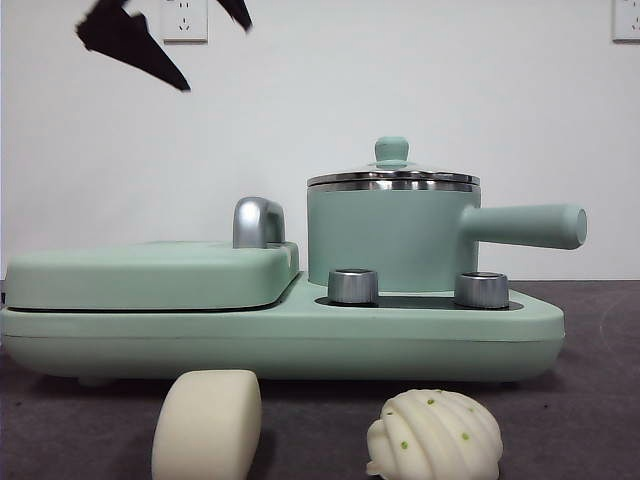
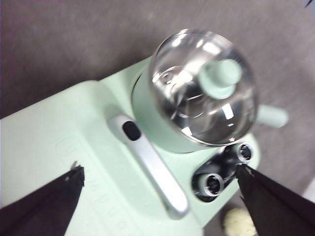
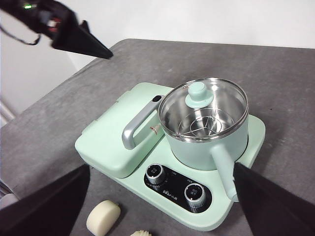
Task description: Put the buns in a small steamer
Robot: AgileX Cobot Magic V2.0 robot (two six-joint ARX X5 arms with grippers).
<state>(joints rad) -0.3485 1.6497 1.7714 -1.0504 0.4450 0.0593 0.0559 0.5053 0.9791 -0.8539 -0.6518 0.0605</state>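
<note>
L gripper (image 2: 160,179) hangs high over the appliance, jaws spread wide, nothing btwn them; in front view it shows as black tips (image 1: 165,45) at the top left. Directly below it: the flat grill lid (image 2: 44,147) w/ its chrome handle (image 2: 150,164), and the small steamer (image 2: 202,93) just beyond, lid on.

R gripper (image 3: 162,196) is also wide open and empty, held back and above the table's near side, tilted down toward the appliance.

Steamer (image 1: 392,235): round mint-green pot, steel rim, glass lid w/ green knob (image 1: 391,150); straight stick handle (image 1: 525,225) runs horizontal, pointing toward the R gripper's side past the two steel dials (image 3: 174,183).

Buns lie on the grey cloth table (image 3: 275,69), close under the R gripper, in front of the appliance base (image 1: 280,335), apart from each other. Smooth bun (image 1: 207,425): cream, oblong, matte. Ridged bun (image 1: 435,435): white shell shape, green specks.
</note>
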